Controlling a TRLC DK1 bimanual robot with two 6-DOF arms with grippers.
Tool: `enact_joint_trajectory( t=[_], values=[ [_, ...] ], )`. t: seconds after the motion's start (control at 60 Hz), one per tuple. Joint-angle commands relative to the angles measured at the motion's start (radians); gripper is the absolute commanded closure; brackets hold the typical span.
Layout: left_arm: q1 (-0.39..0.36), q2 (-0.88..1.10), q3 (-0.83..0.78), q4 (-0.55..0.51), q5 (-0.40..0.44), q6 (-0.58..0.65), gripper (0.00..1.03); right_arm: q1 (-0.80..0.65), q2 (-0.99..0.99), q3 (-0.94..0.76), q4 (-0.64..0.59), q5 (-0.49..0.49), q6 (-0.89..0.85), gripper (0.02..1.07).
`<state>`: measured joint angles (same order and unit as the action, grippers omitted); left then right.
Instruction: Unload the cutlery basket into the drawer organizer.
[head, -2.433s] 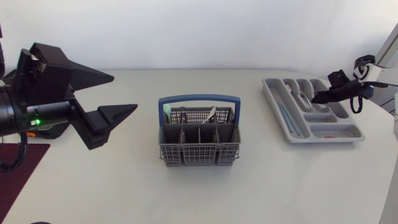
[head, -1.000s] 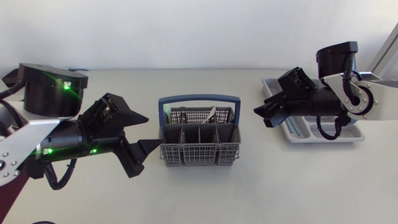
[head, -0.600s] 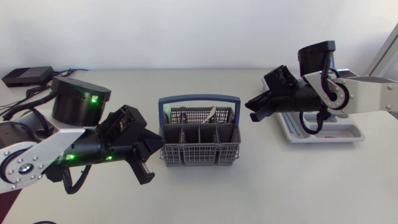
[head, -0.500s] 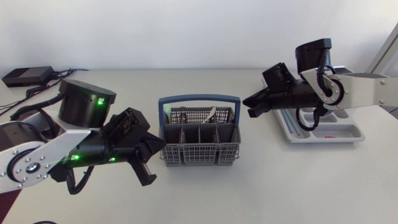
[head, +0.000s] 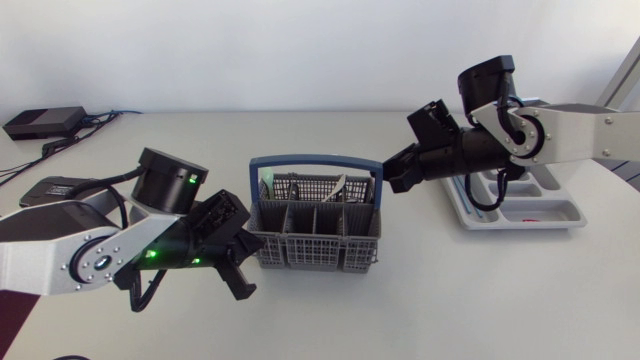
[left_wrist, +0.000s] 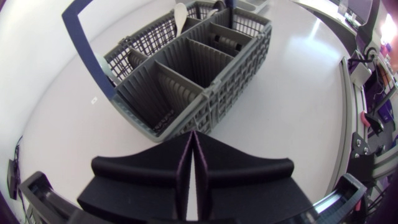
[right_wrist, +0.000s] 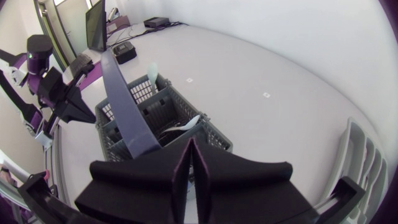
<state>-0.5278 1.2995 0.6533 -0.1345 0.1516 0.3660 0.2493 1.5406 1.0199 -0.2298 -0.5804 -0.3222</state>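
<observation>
- My left gripper (head: 238, 268) sits at the near-left corner of the cutlery basket (head: 318, 245). Its matte wedge fingers are pressed together on nothing.
- The basket stands mid-table: grey plastic lattice with a blue hoop handle (head: 318, 159). A pale piece of cutlery (head: 340, 184) leans in a back compartment.
- My right gripper (head: 393, 172), likewise closed and empty, hovers by the handle's right end. I judge a turn of the basket is starting, so next I must keep this gripper closed and push.
- The drawer organizer (head: 515, 222), a smooth grey moulded tray, lies far right.
</observation>
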Motion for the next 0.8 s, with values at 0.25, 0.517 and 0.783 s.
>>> enact_joint_trajectory(
  t=[0.25,0.517,0.783],
  values=[
    [0.106,0.121,0.005,0.075,0.000,0.054,1.00,0.134,-0.243,-0.182,-0.134,-0.007,-0.041,0.99],
    [0.170,0.061,-0.003,0.062,0.025,0.060,1.00,0.070,-0.301,-0.236,-0.082,0.106,-0.035,0.98],
    [0.169,0.126,0.042,0.069,0.028,0.019,1.00,0.024,-0.106,-0.270,0.118,0.228,-0.040,0.98]
  ],
)
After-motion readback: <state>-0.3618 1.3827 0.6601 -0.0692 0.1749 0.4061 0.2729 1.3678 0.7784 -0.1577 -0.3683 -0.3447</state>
